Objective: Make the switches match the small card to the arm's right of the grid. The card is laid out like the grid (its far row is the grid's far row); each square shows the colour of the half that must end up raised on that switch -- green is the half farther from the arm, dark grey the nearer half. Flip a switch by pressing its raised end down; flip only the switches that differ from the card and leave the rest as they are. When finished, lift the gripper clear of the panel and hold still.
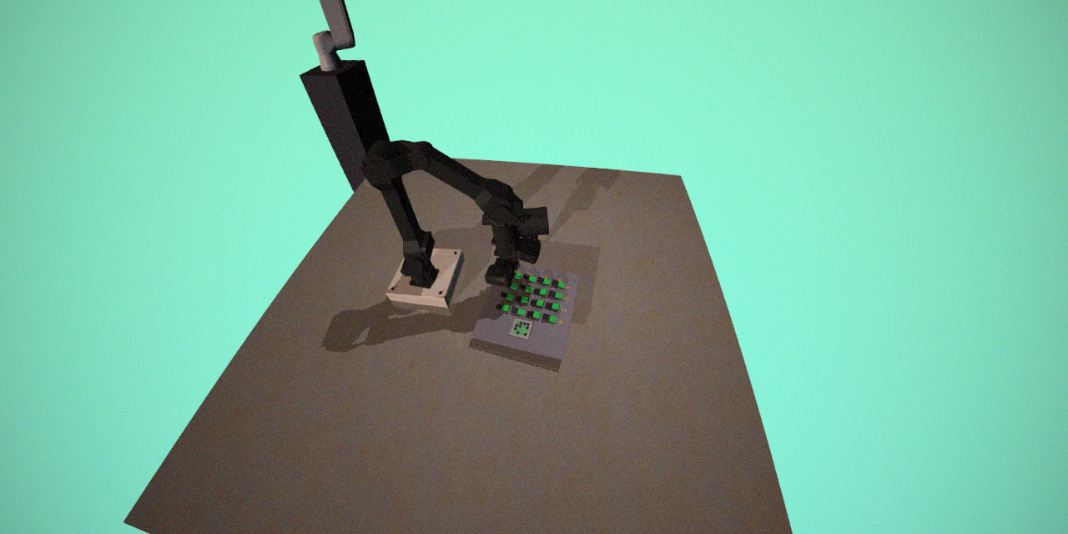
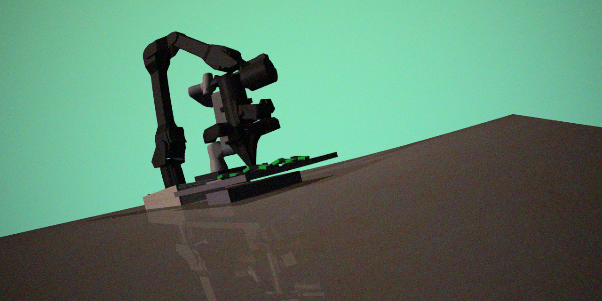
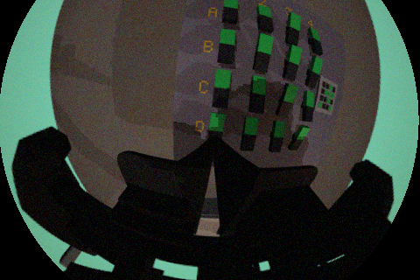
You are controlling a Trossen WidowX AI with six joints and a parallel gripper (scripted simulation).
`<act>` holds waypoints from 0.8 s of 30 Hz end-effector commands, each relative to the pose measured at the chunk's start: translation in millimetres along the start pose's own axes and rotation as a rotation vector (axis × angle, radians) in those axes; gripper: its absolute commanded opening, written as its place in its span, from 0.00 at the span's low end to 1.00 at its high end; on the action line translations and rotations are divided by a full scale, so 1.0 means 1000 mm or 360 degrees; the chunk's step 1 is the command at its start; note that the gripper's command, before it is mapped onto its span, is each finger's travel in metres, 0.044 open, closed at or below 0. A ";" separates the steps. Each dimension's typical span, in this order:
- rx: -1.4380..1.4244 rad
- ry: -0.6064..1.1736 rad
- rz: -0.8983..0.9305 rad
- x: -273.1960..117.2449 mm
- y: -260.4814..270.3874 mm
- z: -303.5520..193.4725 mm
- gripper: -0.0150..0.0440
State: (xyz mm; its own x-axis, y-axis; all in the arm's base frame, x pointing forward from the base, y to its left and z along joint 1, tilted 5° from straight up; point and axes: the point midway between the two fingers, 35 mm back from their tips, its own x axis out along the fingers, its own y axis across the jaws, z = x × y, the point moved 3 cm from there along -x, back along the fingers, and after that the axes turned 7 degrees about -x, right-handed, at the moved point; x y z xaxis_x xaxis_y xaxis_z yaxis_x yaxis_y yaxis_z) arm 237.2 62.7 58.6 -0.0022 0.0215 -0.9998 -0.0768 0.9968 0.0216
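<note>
The grey-violet panel (image 1: 489, 335) (image 2: 328, 156) (image 3: 187, 63) carries a four-by-four grid of green and dark switches, rows A to D and columns 1 to 4. The small card (image 1: 520, 328) (image 3: 326, 95) lies right of the grid and shows mixed green and dark squares, too small to read surely. My gripper (image 2: 253, 166) (image 3: 213, 142) is shut and empty, pointing down with its tips at the nearer, dark half of switch D1 (image 3: 217, 121). The tips appear to touch it and hide most of that half. In the top view the tips are hidden.
Labels and rows A to C lie beyond the tips in the wrist view. Switch D2 (image 3: 249, 133) is just right of D1. The arm's pale base block (image 1: 427, 294) (image 2: 162, 197) sits near the panel. A grey second arm (image 1: 334, 4) stands on a dark pedestal (image 1: 335, 108) behind.
</note>
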 end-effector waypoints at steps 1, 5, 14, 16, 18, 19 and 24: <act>0.0006 -0.0005 -0.0003 0.001 0.000 0.000 0.25; 0.0006 -0.0005 -0.0003 0.001 0.000 0.000 0.25; 0.0001 0.0003 0.0001 -0.006 0.000 0.002 0.25; 0.0003 0.0017 0.0001 -0.030 0.000 0.004 0.25; 0.0005 0.0031 0.0002 -0.054 0.000 0.004 0.25; 0.0006 0.0035 0.0002 -0.061 0.000 0.004 0.25; 0.0006 0.0036 0.0002 -0.063 -0.002 0.006 0.25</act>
State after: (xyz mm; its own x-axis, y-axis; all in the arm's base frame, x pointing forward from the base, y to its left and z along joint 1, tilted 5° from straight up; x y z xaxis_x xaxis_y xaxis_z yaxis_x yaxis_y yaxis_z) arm 243.6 61.4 117.9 -0.0071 0.0201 -0.9998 -0.0707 0.9973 0.0205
